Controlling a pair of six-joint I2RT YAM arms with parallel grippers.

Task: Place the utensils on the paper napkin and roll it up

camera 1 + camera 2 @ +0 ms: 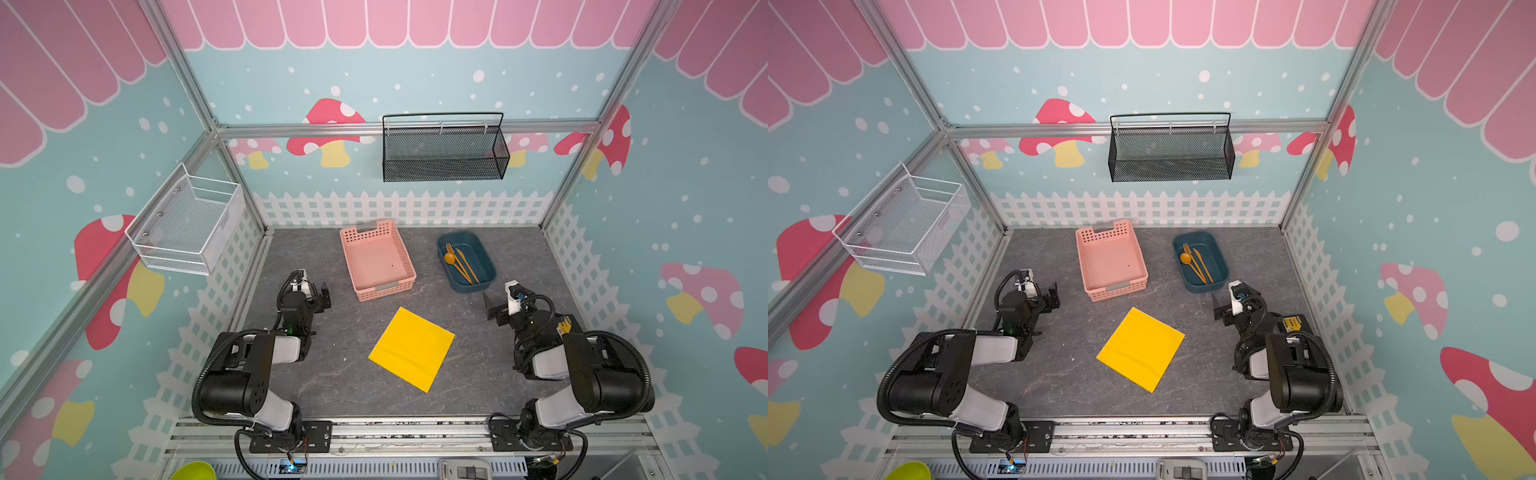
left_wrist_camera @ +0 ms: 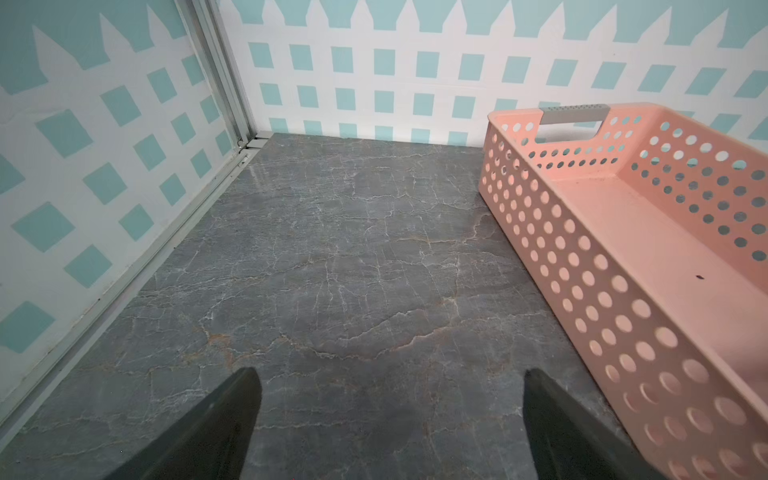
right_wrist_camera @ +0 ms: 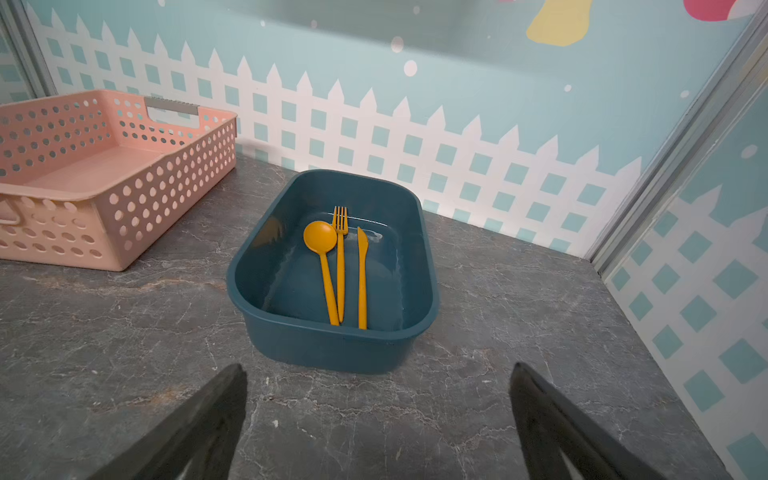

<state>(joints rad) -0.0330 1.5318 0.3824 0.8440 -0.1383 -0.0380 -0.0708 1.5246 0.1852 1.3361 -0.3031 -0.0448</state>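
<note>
- Across the grey stone-patterned tabletop point(image 1: 332, 374), two containers stand at the back, a yellow sheet lies nearer the front, and an arm sits at each side.
- At the left side, the left gripper point(image 2: 390, 372) has its jaws spread wide with nothing between them. It hangs over bare tabletop just beside the pink basket's near corner.
- At the right side, the right gripper point(image 3: 378, 365) also has its jaws wide apart and holds nothing. It points at the blue tub, short of its near wall.
- At back centre, the pink basket point(image 1: 374, 262) holds only a small dark speck on its floor.
- Between the arms, the paper napkin point(image 1: 411, 349) lies flat, turned cornerwise, in front of the basket and apart from it.
- Right of the basket and apart from it stands the blue tub point(image 3: 291, 282).
- Inside the tub, the utensils lie lengthwise with their heads toward the back wall: the spoon point(image 3: 320, 237), the fork point(image 3: 340, 257) against its handle, and the knife point(image 3: 362, 274) slightly apart.
</note>
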